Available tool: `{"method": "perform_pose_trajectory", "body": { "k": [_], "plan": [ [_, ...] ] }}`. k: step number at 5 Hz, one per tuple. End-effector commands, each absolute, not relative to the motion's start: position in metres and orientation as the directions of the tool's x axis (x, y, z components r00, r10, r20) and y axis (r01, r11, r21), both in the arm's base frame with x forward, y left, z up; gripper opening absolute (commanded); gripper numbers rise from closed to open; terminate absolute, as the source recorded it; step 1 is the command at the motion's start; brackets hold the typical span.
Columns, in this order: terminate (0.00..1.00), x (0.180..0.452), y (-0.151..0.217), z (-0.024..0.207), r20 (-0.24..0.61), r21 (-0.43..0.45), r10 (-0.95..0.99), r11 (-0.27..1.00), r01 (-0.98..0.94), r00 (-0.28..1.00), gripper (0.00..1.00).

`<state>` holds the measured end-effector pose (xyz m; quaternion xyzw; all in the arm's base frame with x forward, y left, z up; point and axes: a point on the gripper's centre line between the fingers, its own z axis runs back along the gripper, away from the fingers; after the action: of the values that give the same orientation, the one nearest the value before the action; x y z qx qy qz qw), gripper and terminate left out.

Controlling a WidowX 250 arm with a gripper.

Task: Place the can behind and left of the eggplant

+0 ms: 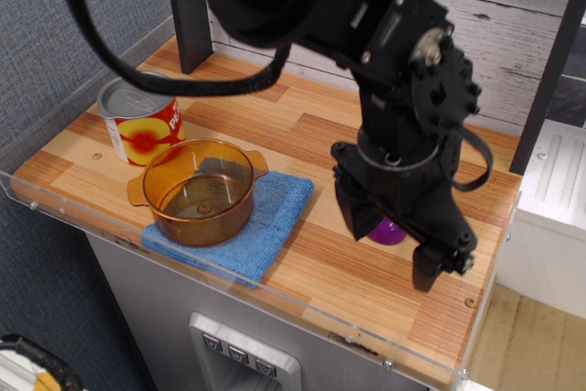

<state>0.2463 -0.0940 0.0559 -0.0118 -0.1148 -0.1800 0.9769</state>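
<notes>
1. We see an amber glass pot (200, 191) sitting on a blue cloth (261, 218) at the front left of the wooden table (302, 130). The pot holds no objects that we can make out, only dark smudges or reflections on its bottom.
2. The can (139, 122) stands upright just behind and to the left of the pot, near the left edge of the table. Its grey metal top is closed, and the red label with a yellow peach faces the camera. Can and pot look very close; we cannot tell if they touch.
3. The gripper (392, 243) hangs low over the right part of the table, well apart from the can, with the pot and cloth between them.
4. The eggplant (386, 230) shows only as a small purple patch between the two black fingers, mostly hidden by the arm. Its stem cap is not visible.
5. The jaws stand apart, one finger (430, 267) reaching toward the front edge of the table. We cannot tell whether they press on the eggplant or merely straddle it.
6. The can is nowhere near the jaws and is not held.
</notes>
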Motion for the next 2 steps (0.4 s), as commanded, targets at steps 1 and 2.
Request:
{"method": "perform_pose_trajectory", "body": {
  "k": [1,2],
  "plan": [
    [0.00,0.252,-0.071,0.086,0.274,0.056,-0.358,0.932,0.357,0.893,1.00],
    [0.00,0.252,-0.039,0.098,0.233,0.111,-0.424,0.906,0.410,0.875,1.00]
  ]
}}
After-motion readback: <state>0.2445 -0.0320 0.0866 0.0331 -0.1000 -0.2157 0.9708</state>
